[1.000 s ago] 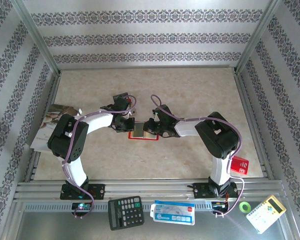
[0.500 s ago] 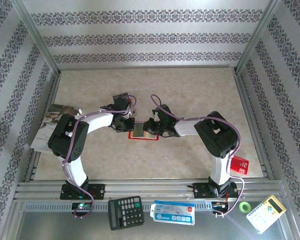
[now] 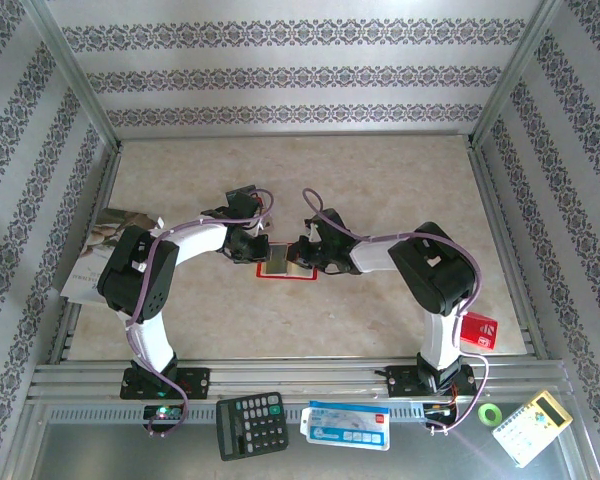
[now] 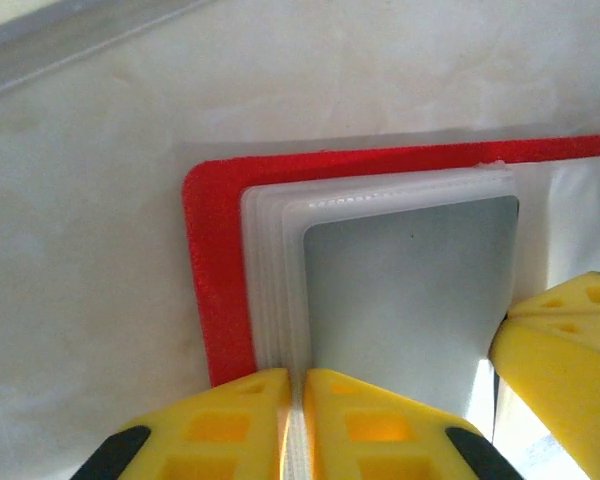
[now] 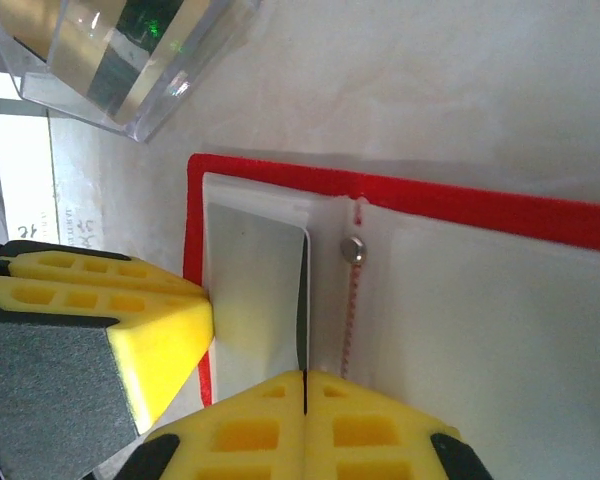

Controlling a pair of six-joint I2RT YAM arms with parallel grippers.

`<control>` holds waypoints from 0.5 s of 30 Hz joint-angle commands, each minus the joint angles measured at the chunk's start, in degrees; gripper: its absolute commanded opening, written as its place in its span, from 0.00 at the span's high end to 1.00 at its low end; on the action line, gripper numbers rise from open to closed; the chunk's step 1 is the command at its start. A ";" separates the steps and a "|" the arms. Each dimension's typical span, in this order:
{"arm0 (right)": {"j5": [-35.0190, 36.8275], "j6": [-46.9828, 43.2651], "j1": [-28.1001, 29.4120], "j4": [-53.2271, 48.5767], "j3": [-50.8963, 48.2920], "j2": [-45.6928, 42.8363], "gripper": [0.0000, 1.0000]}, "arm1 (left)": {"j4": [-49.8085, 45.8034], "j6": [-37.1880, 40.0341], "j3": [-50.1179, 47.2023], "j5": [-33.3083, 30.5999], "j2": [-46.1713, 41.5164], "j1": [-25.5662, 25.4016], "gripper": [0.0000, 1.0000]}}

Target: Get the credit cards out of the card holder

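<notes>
Card holder pocket holds grey card, pinched by right jaws; left jaws pinch pocket edge.

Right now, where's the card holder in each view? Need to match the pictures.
Top external: card holder near the centre of the picture.
Left wrist: card holder across the middle, red corner upper left.
Right wrist: card holder from the middle to the right edge, red border on top.
Shared landmark: grey card in its pocket.
</notes>
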 commanded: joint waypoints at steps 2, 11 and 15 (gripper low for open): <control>2.26 -1.97 -0.52 1.65 -2.24 -3.07 1.00 | -3.14 0.88 -0.31 -2.47 -2.09 -0.64 0.77; 4.30 -2.26 -1.41 0.03 -4.10 -4.16 1.00 | -3.42 0.82 -0.52 -3.59 -4.20 -0.55 0.78; 3.86 -2.17 -1.37 -0.02 -3.76 -3.89 1.00 | -0.86 0.00 -1.03 -0.24 -6.15 -0.70 0.83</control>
